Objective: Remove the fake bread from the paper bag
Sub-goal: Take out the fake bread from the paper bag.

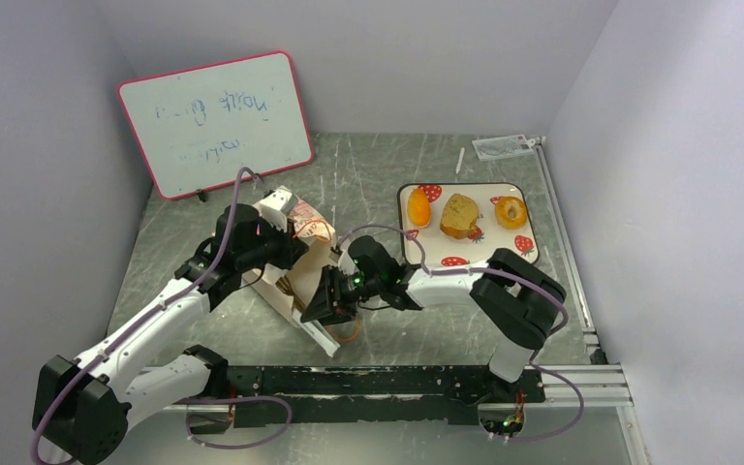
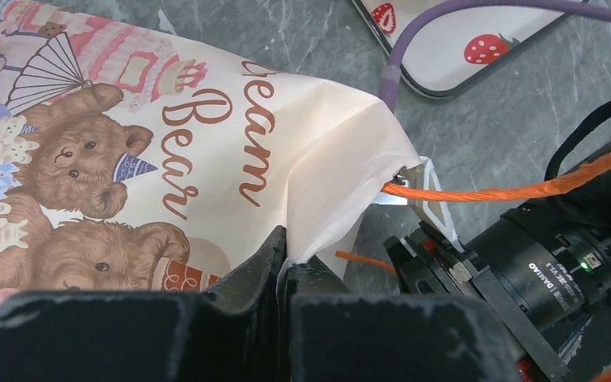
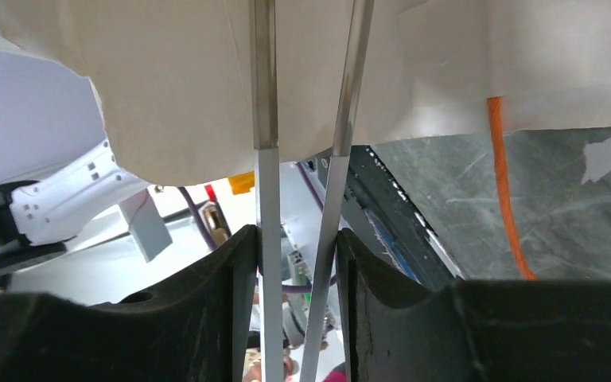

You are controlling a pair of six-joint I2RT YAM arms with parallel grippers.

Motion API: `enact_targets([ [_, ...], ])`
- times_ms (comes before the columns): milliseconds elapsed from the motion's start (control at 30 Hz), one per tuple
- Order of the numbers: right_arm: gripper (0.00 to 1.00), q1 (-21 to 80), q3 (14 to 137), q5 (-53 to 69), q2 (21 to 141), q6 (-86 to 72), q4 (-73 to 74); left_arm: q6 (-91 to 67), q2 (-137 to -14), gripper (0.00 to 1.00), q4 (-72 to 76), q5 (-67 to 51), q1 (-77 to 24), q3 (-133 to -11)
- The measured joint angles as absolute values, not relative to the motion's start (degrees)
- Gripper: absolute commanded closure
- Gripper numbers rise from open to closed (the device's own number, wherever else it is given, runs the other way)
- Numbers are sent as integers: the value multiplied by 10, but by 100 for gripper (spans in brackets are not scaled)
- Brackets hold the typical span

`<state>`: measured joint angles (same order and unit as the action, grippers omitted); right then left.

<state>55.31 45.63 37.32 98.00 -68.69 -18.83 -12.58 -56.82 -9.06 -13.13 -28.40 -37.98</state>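
The paper bag (image 1: 302, 254) lies on its side at the middle of the table, bear print up, and fills the left wrist view (image 2: 302, 135). My left gripper (image 1: 287, 248) is shut on a fold of the bag's paper (image 2: 288, 256). My right gripper (image 1: 335, 302) is part open at the bag's near end, with two thin paper edges loose between its fingers (image 3: 298, 263). An orange cord handle (image 2: 477, 191) hangs out by it. On the strawberry tray (image 1: 486, 199) lie an orange roll (image 1: 418, 205), a brown loaf chunk (image 1: 459, 215) and a ring bagel (image 1: 511, 211). The baguette is not in view.
A pink-framed whiteboard (image 1: 215, 121) leans at the back left. A small clear packet (image 1: 504, 146) lies at the back right corner. A black rail (image 1: 397, 381) runs along the near edge by the arm bases. Grey walls close in on three sides.
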Motion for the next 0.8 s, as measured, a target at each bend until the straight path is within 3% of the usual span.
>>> enact_targets([
  [800,49,545,377,401,1059,-931,-516,-128,-551,93,-102,-174,-270,-380],
])
